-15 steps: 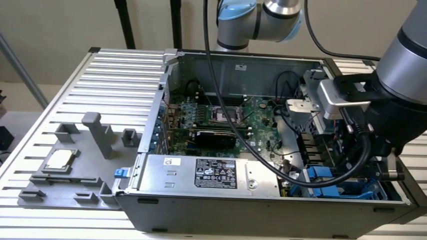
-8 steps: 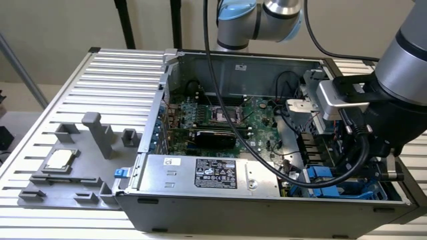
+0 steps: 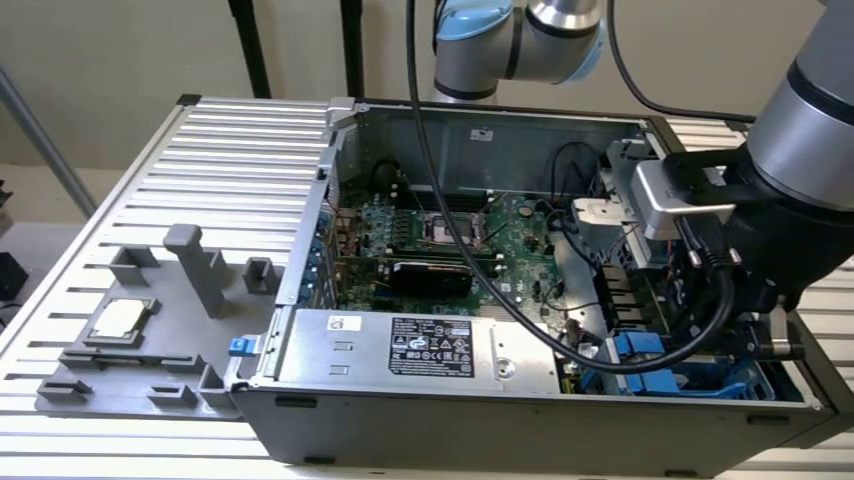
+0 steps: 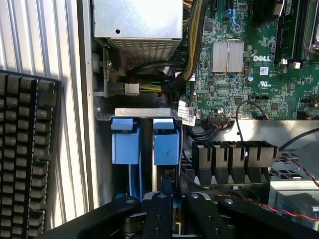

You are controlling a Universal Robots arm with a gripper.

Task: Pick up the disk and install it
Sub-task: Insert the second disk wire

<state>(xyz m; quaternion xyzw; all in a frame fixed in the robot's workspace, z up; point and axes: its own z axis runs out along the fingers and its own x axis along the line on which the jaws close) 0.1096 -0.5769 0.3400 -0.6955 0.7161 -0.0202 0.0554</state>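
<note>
The arm reaches into the open computer case (image 3: 534,300) at the exterior view's right, and its hand (image 4: 167,209) sits low over the drive bay in the case's front corner. In the wrist view the black fingers (image 4: 158,211) converge on the edge of the disk (image 4: 166,147), whose bright blue carrier stands on edge in the bay, just beside a second blue carrier (image 4: 124,147) in the neighbouring slot. The fingers appear closed on the disk's near end, though the contact itself is hidden by the hand's own body, so the grip is a judgement. In the exterior view the blue carriers (image 3: 654,362) show low in the case, under the black cable loop (image 3: 654,350) hanging from the wrist. The work seems to be the seating itself: the disk is already in its slot and looks largely in. To do this well, the push should run straight along the slot's rails, keeping the carrier parallel to its neighbour so it does not jam. The loose cables (image 4: 199,132) just beside the bay, and the white-tagged lead (image 4: 186,113), should stay clear of the slot. On the ribbed counter (image 3: 200,170) a grey fixture (image 3: 160,330) holds a small square chip (image 3: 118,318), untouched.
</note>
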